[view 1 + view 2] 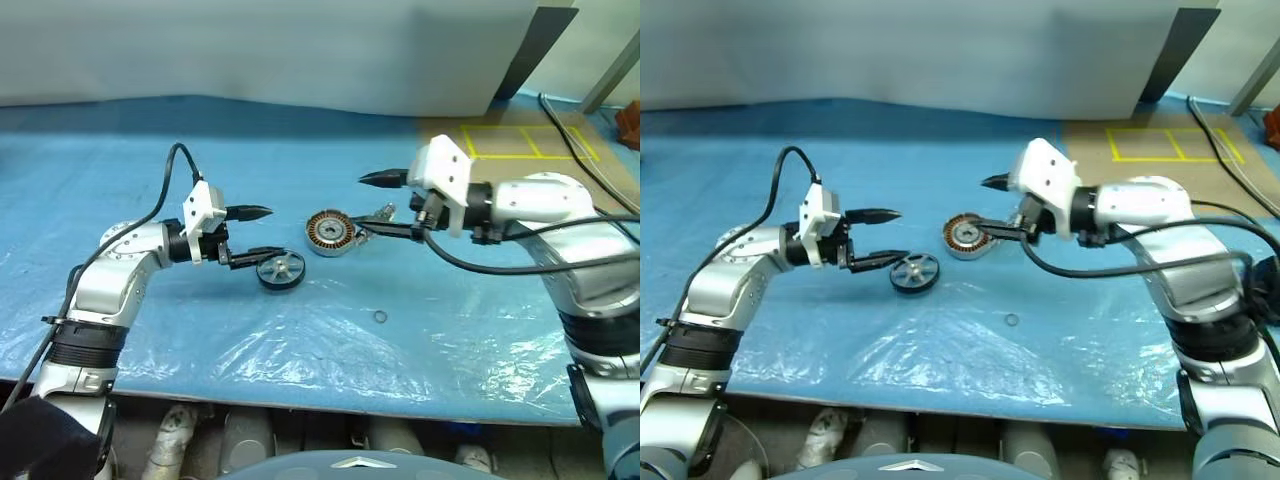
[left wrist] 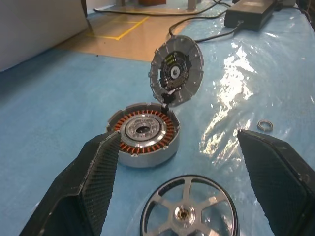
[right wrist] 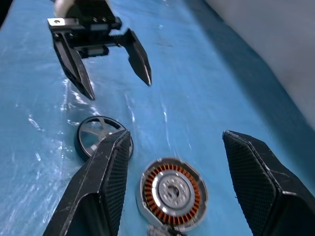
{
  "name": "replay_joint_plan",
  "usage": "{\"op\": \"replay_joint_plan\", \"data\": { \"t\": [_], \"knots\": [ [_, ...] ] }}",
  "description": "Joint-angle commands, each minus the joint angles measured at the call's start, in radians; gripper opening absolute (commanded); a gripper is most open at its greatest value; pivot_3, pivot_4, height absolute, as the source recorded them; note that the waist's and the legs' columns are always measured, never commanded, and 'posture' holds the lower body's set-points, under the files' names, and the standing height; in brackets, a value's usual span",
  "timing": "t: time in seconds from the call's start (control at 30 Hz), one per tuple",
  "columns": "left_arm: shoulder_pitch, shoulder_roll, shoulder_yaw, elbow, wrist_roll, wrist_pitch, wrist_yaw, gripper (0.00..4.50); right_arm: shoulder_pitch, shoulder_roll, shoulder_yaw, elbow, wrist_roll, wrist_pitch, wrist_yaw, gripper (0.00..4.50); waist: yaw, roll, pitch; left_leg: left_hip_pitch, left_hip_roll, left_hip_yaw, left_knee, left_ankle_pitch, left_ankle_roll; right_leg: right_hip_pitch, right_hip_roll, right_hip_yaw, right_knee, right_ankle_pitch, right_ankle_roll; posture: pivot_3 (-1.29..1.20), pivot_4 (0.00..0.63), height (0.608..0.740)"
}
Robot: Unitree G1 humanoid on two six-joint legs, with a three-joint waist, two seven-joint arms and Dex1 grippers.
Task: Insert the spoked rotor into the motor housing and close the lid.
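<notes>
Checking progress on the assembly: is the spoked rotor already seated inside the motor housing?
No, the spoked rotor lies on the blue sheet beside the motor housing, whose copper windings are exposed.

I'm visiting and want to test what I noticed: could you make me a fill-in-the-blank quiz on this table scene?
1. The table is covered in a ____ sheet.
2. The housing has a ring of ____-coloured windings.
3. The lid stands tilted ____ to the right of the housing.
4. The spoked wheel lies ____ the housing.

Missing words: blue; copper; open; outside
</notes>
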Motion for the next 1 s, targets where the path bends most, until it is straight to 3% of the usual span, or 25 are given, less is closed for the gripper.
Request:
{"op": "replay_joint_plan", "data": {
  "t": [0.03, 0.17, 0.3, 0.63, 0.8, 1.0],
  "knots": [
    [-0.016, 0.009, 0.008, -0.019, -0.008, -0.019, -0.032, 4.00, -0.033, -0.022, 0.031, 0.053, -0.029, -0.074, 0.071, 3.10, 0.009, 0.000, 0.000, 0.000, 0.000, 0.000, 0.000, 0.000, 0.000, 0.000, 0.000, 0.000, 0.000, 0.000, 0.000, 0.00, 0.150, 0.740],
    [-0.025, 0.006, 0.020, -0.014, -0.014, -0.021, -0.044, 4.00, -0.013, -0.038, 0.041, 0.056, -0.017, -0.097, 0.128, 3.10, 0.024, -0.001, 0.000, -0.002, 0.000, 0.000, 0.000, 0.001, 0.001, -0.002, -0.001, 0.000, 0.002, 0.000, 0.000, 0.00, 0.150, 0.740],
    [-0.031, -0.029, 0.053, -0.026, -0.059, 0.015, -0.005, 4.00, 0.077, 0.005, -0.030, 0.039, 0.013, -0.086, 0.052, 3.10, 0.026, -0.001, 0.000, -0.001, 0.000, 0.000, 0.001, 0.001, 0.002, -0.002, -0.001, -0.001, 0.006, -0.001, -0.002, 0.00, 0.150, 0.740],
    [0.088, -0.102, 0.123, -0.109, -0.100, 0.069, 0.171, 4.00, 0.573, 0.245, -0.313, -0.250, 0.013, -0.006, -0.425, 3.10, 0.024, -0.001, 0.000, -0.002, 0.001, 0.001, 0.001, 0.000, 0.000, -0.005, 0.000, -0.001, 0.006, -0.001, -0.002, 0.00, 0.150, 0.740],
    [0.122, -0.091, 0.099, -0.135, -0.101, 0.086, 0.154, 4.00, 0.693, 0.224, -0.270, -0.352, 0.011, 0.031, -0.449, 3.10, 0.024, -0.001, 0.000, 0.001, 0.001, 0.003, 0.001, 0.000, 0.000, -0.003, -0.001, 0.001, 0.004, -0.002, -0.002, 0.00, 0.150, 0.740],
    [0.100, -0.082, 0.054, -0.064, -0.058, 0.041, 0.086, 4.00, 0.687, 0.172, -0.260, -0.332, 0.022, 0.026, -0.418, 3.10, 0.024, -0.002, 0.001, 0.003, 0.000, 0.006, 0.001, 0.000, 0.000, -0.003, -0.002, 0.003, 0.004, -0.002, -0.001, 0.00, 0.150, 0.740]
  ]
}}
